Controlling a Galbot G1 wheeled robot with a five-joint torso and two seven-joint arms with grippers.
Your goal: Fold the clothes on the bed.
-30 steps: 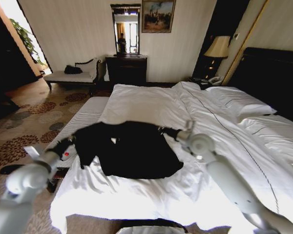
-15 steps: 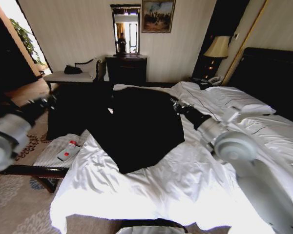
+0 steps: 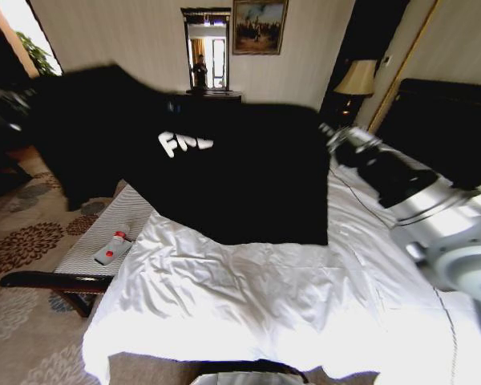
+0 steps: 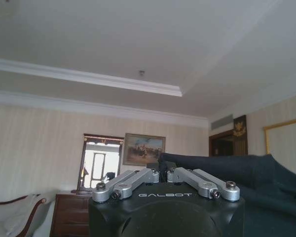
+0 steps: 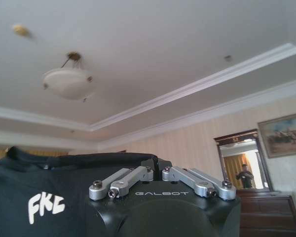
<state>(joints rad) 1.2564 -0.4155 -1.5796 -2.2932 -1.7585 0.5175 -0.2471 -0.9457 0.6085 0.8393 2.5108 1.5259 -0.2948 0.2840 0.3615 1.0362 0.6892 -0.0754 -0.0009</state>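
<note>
Black T-shirt [image 3: 224, 172] hangs spread above your bed [image 3: 248, 297]; left gripper [image 4: 160, 174] and right gripper [image 5: 156, 168] each pinch its top edge.

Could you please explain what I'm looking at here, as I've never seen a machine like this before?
This is a wheeled robot with two arms. The wide picture comes from its head camera; the other two look out from cameras on each wrist. Its left gripper and right gripper are both shut on a black T-shirt, holding it spread in the air above the bed, the white lettering facing the robot. A small bottle lies on the bench beside the bed.
</note>
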